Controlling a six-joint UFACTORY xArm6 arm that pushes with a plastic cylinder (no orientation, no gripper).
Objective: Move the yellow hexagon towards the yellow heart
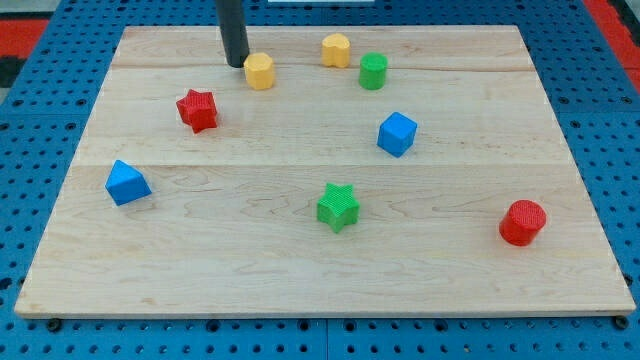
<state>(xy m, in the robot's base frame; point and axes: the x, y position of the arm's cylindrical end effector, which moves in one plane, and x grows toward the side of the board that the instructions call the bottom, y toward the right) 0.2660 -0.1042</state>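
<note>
Across the middle of the frame lies the wooden board (300,250), pale planks on a blue pegboard surround, and that's my whole field of play. Coming down from the top edge, upper left of centre, is the dark rod, and my tip (236,65) sits just beside the yellow hexagon (259,71), on its left side, either touching it or a hair off; I can't tell which. No fingers on this rig, mind, so nothing to open or clamp: it's a plain rod, pushing only.

Off to the hexagon's right, near the frame's top centre, sits the yellow heart (336,50), slightly higher, with the green cylinder (373,71) just beside it on the right. So I judge we're at the start of the push: tip at the block's upper left, not yet lined up with the target. Next move wants a shift round to the block's lower left, then a steady shove rightward and a touch upward, kept centred so the hexagon doesn't spin off, stopping short of the heart.

Elsewhere: red cylinder (523,222) lower right, green star (338,206) lower centre, blue triangular block (127,182) at left, blue cube (397,133) right of centre, red star (198,109) upper left.

No brands, labels or writing anywhere that I can read.
</note>
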